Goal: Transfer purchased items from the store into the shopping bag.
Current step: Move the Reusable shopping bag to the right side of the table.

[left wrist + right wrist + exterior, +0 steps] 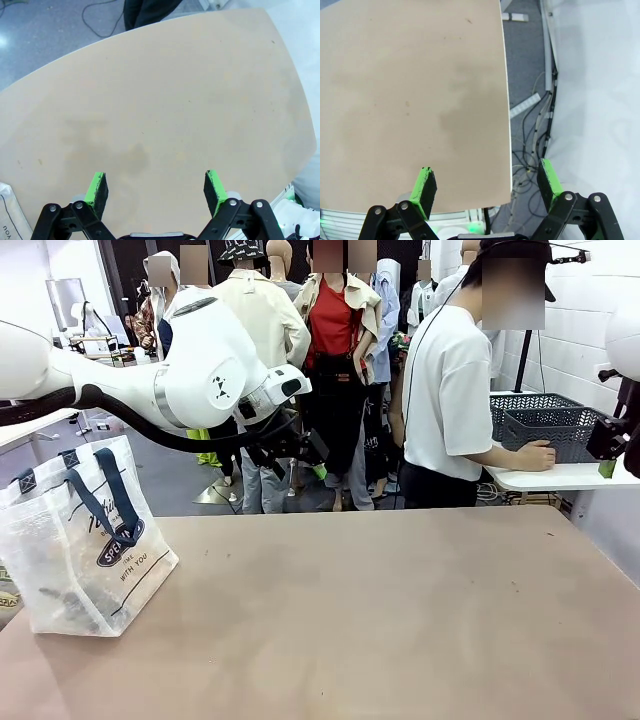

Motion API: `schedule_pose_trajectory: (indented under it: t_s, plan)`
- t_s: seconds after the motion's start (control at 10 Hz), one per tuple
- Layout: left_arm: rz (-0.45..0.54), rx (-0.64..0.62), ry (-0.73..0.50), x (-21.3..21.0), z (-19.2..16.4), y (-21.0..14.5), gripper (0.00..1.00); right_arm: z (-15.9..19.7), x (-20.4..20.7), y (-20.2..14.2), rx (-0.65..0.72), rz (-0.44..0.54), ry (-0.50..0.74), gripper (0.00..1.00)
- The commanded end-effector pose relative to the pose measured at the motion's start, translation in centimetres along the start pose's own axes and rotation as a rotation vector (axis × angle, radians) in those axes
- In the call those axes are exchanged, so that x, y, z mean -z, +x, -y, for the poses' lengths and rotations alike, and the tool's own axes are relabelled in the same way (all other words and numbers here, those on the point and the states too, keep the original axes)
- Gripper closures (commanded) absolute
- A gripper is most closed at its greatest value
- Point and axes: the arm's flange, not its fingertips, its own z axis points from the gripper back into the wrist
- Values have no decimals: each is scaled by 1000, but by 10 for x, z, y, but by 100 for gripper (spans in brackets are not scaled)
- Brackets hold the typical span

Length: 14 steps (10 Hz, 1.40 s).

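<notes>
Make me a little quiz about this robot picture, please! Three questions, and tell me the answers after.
1. True or false: the shopping bag stands on the table toward the robot's left side.
2. Where are the dark baskets? A) on the brown table B) on a white side table beside the person C) inside the bag
3. Fill in: the left gripper hovers over bare tabletop with its jaws ____.

Key:
1. True.
2. B. The person's hand rests against one of them.
3. Open. The right gripper is open too, and neither holds anything.
</notes>
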Motion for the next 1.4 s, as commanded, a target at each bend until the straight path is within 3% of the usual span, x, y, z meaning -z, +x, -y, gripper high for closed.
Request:
schedule_pose_trajectory:
  t_s: [0.0,1.3]
  plan:
    - [10,5,4,-1,0,1,0,1,0,0,-14,-6,-16,0]
    - [10,5,4,-1,0,1,0,1,0,0,-14,-6,-16,0]
